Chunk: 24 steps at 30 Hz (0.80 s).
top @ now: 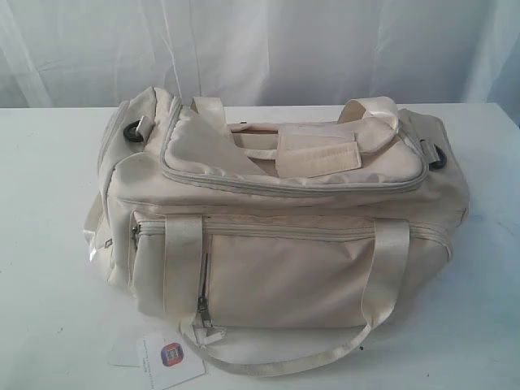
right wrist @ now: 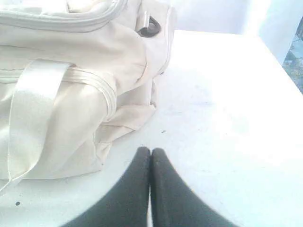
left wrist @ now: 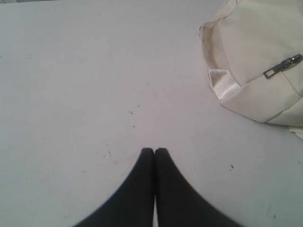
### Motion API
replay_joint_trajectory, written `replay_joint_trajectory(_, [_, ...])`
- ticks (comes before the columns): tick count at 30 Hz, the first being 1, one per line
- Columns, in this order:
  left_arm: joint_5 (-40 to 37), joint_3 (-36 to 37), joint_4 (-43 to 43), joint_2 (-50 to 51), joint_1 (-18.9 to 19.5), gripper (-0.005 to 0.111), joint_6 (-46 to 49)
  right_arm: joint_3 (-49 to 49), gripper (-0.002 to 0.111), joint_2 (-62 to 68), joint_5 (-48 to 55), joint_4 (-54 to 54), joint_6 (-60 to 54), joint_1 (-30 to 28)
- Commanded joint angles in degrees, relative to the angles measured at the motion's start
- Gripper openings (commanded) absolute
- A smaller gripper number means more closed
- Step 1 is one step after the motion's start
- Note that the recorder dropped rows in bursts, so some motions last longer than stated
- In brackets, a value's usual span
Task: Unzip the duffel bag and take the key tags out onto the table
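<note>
White table (top: 49,244) holds zipped duffel bag (top: 276,236), hangtag (top: 172,357); left hand (left wrist: 154,152), right hand (right wrist: 151,151) both closed.

No text, brand, number or sign is legible in any of my three views. The only printed item I can find is the white paper hangtag (top: 192,368), which lies on the table (top: 49,325) at the front of the duffel bag (top: 276,276). It carries a square red emblem (top: 171,355) with a blue centre, and what looks like a line of fine print along one edge, too small to read. The metal zip pull (left wrist: 283,65) in my left wrist view is too blurred to show any marking.
</note>
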<state>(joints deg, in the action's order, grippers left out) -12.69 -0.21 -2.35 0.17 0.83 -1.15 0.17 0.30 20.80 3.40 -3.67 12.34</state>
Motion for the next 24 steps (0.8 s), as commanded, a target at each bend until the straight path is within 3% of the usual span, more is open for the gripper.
replay_joint_trajectory(1, [0.1,0.2,-0.6,-0.2,0.2,0.000,-0.1,-0.2,0.000,-0.3,-0.7,-0.4,-0.5,-0.3])
replay_joint_trajectory(16, [0.6,0.2,-0.6,-0.2,0.2,0.000,0.0,-0.2,0.000,-0.3,-0.7,-0.4,-0.5,-0.3])
replay_joint_trajectory(24, [-3.9,-11.6,-0.6,-0.2,0.2,0.000,0.0,-0.2,0.000,-0.3,-0.7,-0.4,-0.5,-0.3])
